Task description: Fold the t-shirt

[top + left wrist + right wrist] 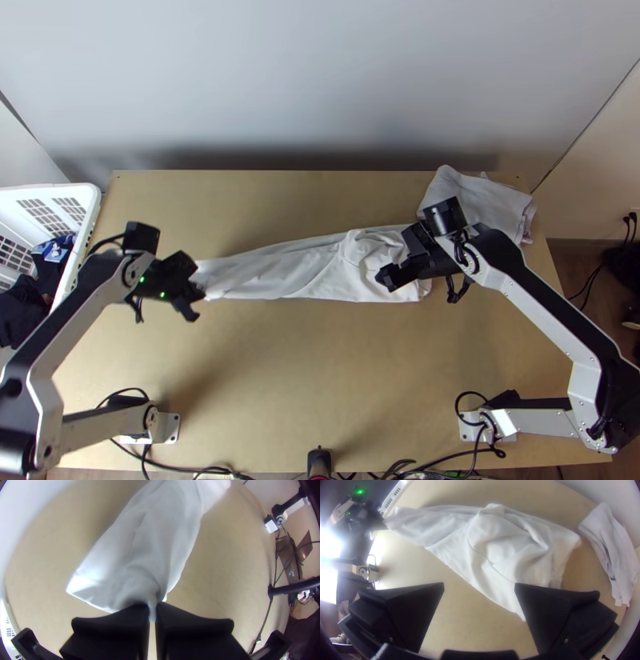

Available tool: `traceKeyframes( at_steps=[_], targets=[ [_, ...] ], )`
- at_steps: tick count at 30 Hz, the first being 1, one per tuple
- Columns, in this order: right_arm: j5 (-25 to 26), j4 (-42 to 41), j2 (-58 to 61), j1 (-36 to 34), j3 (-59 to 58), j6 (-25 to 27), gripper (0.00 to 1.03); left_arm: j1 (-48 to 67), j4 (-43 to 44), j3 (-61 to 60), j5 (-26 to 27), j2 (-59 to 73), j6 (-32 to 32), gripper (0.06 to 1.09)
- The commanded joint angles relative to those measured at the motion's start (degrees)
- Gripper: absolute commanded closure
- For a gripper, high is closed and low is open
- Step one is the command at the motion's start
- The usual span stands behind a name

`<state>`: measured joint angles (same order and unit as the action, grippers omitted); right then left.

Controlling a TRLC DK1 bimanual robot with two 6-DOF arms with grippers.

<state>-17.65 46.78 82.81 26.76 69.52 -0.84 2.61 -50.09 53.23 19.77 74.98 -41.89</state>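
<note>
The white t-shirt lies stretched across the middle of the table, narrow at its left end and bunched in loose folds at its right end. At that left end is my left gripper; in the left wrist view my left gripper is shut on a gathered bit of the t-shirt. My right gripper is over the bunched right part. In the right wrist view my right gripper stands open above the t-shirt, with nothing pinched between its fingers.
Another white cloth, folded or heaped, lies at the table's back right corner. A white basket with dark clothes stands off the table's left edge. Bare wood of the table stretches in front of the t-shirt.
</note>
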Motion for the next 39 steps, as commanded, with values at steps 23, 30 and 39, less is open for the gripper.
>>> traceKeyframes(
  at_steps=[23, 30, 39],
  targets=[
    [-13.38, 6.21, 9.04, 13.49, 11.61, -2.59, 0.05, -3.75, -5.90, -3.57, 3.35, -0.27, -2.14, 0.10],
    [-20.85, 6.30, 19.24, 15.16, 20.04, -4.87, 0.05, -9.56, -10.21, -0.23, 5.81, 3.68, 7.52, 0.10],
    [-25.86, 6.30, 27.94, 16.39, 26.11, -5.49, 0.05, -11.31, -16.89, 0.12, 6.33, -0.89, 11.65, 0.10]
  ],
)
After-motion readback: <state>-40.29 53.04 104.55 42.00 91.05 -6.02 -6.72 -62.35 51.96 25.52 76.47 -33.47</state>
